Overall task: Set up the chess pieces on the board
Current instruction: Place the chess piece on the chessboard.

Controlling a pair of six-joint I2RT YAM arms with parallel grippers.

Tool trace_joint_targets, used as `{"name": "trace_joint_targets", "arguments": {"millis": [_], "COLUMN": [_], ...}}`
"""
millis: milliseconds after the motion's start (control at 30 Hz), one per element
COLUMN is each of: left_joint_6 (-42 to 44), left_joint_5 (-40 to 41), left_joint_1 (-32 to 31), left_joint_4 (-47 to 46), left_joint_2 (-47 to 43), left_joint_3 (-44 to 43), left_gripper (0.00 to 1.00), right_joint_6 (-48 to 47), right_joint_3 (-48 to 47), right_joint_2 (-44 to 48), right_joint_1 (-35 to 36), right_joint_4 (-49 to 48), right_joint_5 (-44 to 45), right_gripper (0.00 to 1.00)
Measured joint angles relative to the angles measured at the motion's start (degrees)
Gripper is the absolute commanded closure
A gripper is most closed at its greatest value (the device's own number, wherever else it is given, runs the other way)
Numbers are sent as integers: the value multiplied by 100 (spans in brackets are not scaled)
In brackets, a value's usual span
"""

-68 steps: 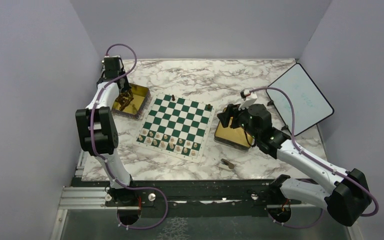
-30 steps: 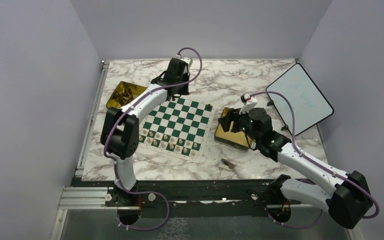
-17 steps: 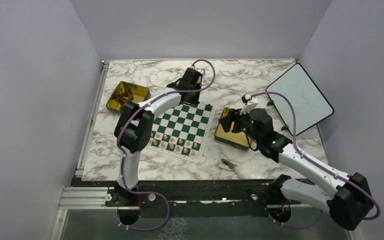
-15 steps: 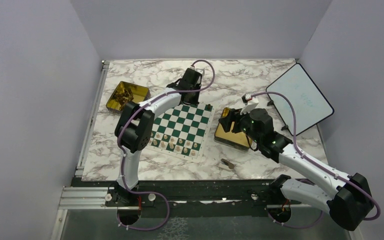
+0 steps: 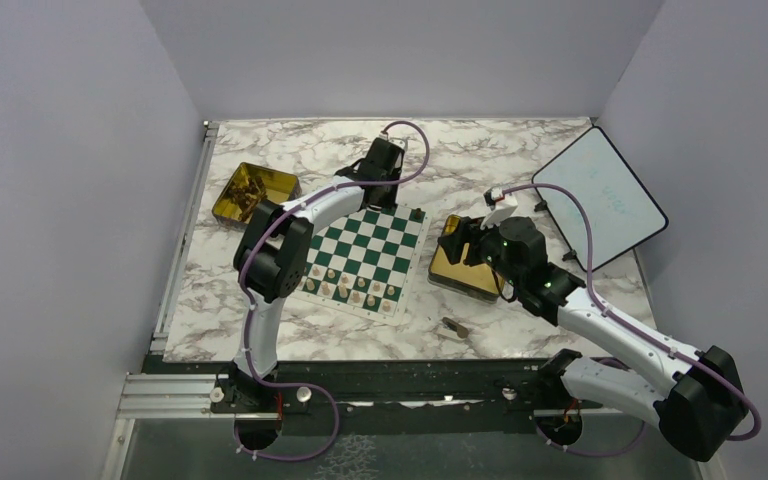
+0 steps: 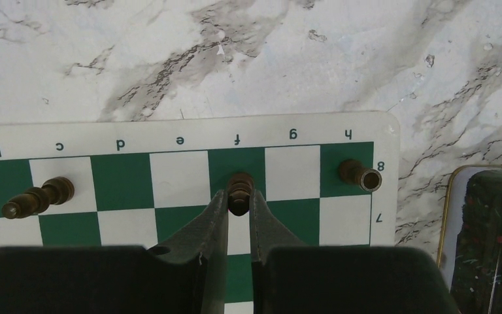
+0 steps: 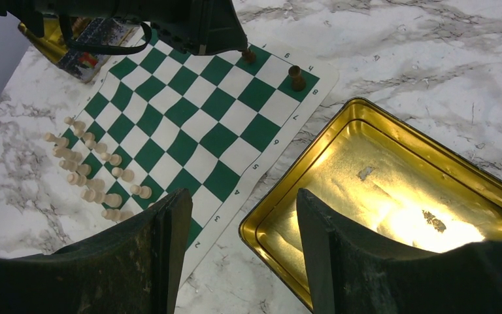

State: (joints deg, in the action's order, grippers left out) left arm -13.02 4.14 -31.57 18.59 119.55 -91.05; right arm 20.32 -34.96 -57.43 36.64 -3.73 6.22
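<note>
Brown piece (image 6: 238, 191) at board (image 6: 121, 182) square f8

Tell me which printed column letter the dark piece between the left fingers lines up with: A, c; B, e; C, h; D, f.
D: in the left wrist view the left fingers pinch the dark piece directly below the letter f printed on the border of the board.

The marble table (image 5: 480, 150) carries the board (image 5: 368, 252), two gold tins (image 5: 248, 190) and a whiteboard (image 5: 600, 195).
</note>
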Motion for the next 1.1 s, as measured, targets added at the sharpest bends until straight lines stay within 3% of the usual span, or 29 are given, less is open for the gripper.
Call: {"name": "trace_joint_targets", "arguments": {"millis": [833, 1100], "left_joint_6": [57, 68], "left_joint_5": [142, 142], "left_joint_1": [0, 0], "left_joint_4": [-118, -164], "left_joint_2": [114, 144], "left_joint_3": [-2, -2], "left_gripper": [86, 71], "right_joint_6": [-2, -28], "right_joint_3": [0, 0], "right_joint_2": [0, 0], "right_joint_1": [0, 0], "right_joint_4": [2, 2], "right_joint_5": [42, 59], "right_gripper": [35, 35]}}
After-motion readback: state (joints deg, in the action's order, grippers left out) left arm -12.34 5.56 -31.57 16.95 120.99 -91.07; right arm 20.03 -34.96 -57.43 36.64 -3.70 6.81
